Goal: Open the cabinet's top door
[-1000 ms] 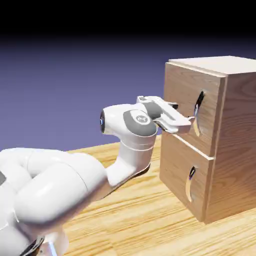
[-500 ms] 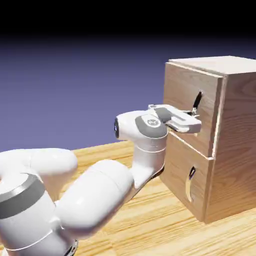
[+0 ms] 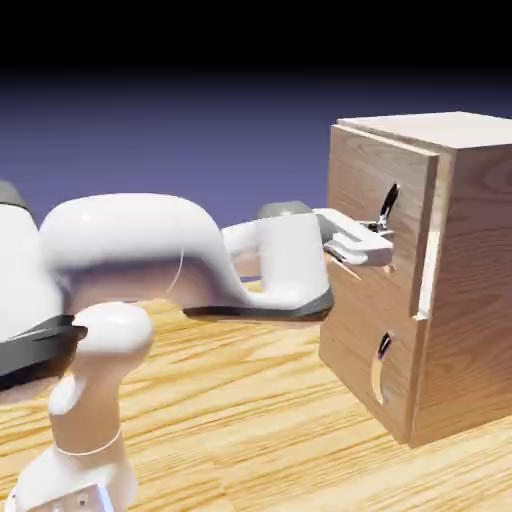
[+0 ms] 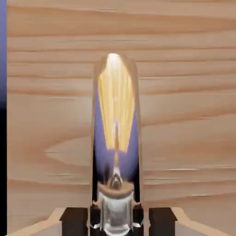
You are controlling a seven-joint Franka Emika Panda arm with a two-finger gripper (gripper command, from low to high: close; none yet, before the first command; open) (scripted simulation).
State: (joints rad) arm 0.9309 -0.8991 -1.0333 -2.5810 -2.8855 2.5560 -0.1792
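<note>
Two finger tips of the claw (image 3: 385, 230) are clamped on the handle (image 3: 390, 202) of the top door (image 3: 385, 165); in the hand view one dark pad lies on either side of the metal. The handle lies straight ahead of the claw, between its tips, on the front of the cabinet (image 3: 480, 270). Its long axis runs upright, bowed out from the wood, with the upper part showing above the claw and a short end below. The only arm (image 3: 140, 240) reaches across from the exterior view's left.

The door is slightly ajar: a pale gap shows along its edge at the exterior view's right, while its far edge sits close to the cabinet. The hinge is therefore probably on that far side, and the next pull should follow an arc, out from the cabinet and round toward the exterior view's left. A straight pull might let the smooth metal slip or turn between the tips.

Beneath, the lower door (image 3: 350, 315) is closed, its own curved pull (image 3: 377, 370) untouched. The cabinet stands on a worktop (image 3: 250, 420) of bright, yellowish, streaked wood. Behind is a plain blue-violet backdrop (image 3: 200, 130), darkening to black above.
</note>
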